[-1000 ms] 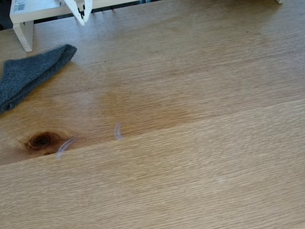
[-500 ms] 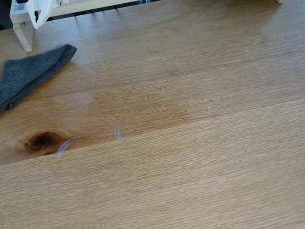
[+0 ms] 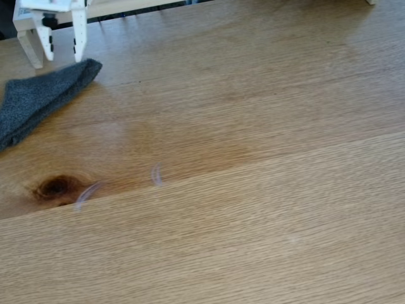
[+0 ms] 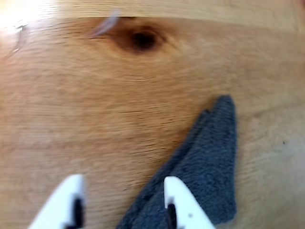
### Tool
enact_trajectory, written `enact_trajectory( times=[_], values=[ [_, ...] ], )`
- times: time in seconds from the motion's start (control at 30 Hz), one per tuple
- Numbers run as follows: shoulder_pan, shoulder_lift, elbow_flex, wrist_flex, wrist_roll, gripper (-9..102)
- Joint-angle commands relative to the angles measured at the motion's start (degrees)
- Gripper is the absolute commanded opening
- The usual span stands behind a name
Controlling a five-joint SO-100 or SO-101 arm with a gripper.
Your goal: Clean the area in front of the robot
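Observation:
The light oak tabletop (image 3: 272,209) has a plank seam, a dark knot (image 3: 56,187) and an amber patch (image 3: 190,149). A folded dark grey cloth (image 3: 38,98) lies at the far left of the fixed view. The robot's white gripper (image 3: 64,58) hangs open at the top left, its pointed tips just above the cloth's upper end. In the wrist view the gripper (image 4: 124,180) is open; its right finger is over the cloth (image 4: 209,157) and its left finger over bare wood. The knot (image 4: 140,40) shows further ahead.
Two small pale curved slivers lie on the wood, one (image 3: 156,174) near the seam and one (image 3: 87,193) beside the knot. A white frame leg (image 3: 31,54) stands at the top left, right behind the gripper.
The gripper swung left along the top edge, then came down towards the cloth's upper end with its fingers spread open. The cloth and slivers have not moved.

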Motion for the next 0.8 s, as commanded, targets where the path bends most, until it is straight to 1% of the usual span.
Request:
enact_trajectory(
  times=[0.0, 0.17, 0.27, 0.43, 0.63, 0.73, 0.77],
  values=[
    [7.56, -17.49, -21.88, 0.44, 3.34, 28],
    [20.48, -36.21, -35.68, 6.77, 2.99, 36],
    [25.22, -45.7, -38.94, 7.21, -1.05, 36],
    [28.65, -59.5, -40.17, 1.23, -12.48, 34],
    [29.97, -69.7, -40.17, -4.31, -24.43, 31],
    [30.5, -73.12, -40.25, -6.86, -28.74, 25],
    [30.67, -74.0, -40.25, -7.38, -29.79, 21]
  ],
)
